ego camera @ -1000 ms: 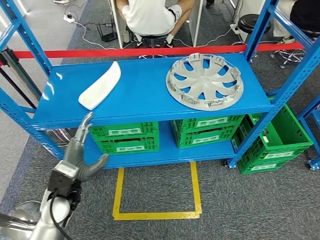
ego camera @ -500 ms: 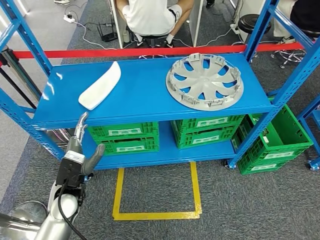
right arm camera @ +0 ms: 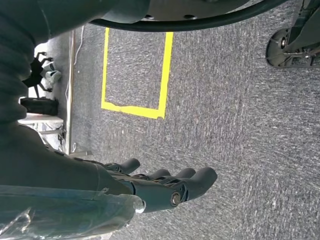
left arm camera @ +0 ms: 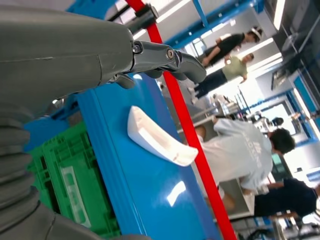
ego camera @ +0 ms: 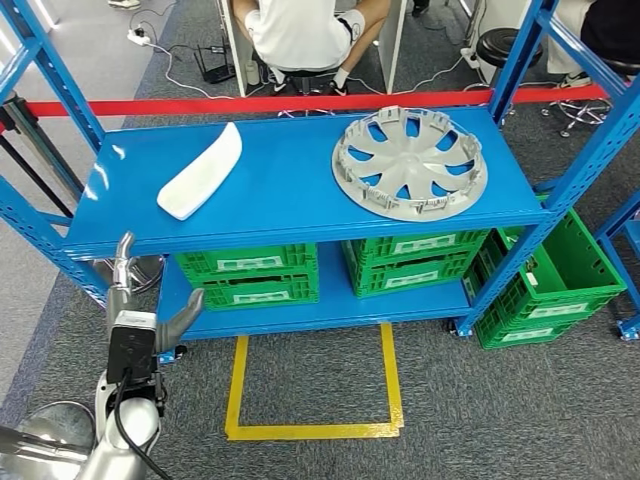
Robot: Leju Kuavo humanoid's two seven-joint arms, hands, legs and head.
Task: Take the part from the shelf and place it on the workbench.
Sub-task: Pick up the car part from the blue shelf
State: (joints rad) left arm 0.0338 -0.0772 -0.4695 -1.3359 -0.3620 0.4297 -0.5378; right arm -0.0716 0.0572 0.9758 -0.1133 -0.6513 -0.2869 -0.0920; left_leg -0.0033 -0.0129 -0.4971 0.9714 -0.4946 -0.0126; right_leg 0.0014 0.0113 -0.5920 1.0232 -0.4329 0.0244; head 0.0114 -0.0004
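The white part (ego camera: 201, 172) lies on the blue shelf's (ego camera: 302, 190) top board, upper left of the head frame, its long axis slanting from lower left up to upper right, well apart from the grey wheel cover (ego camera: 408, 162) at upper right. My left hand (ego camera: 143, 310) is at the lower left, below and a little left of the part's near end, under the shelf's front edge, empty with fingers apart. My right hand (right arm camera: 166, 185) hangs over the grey floor holding nothing, fingers loosely curled, so I judge the left is the nearer one for the reach.
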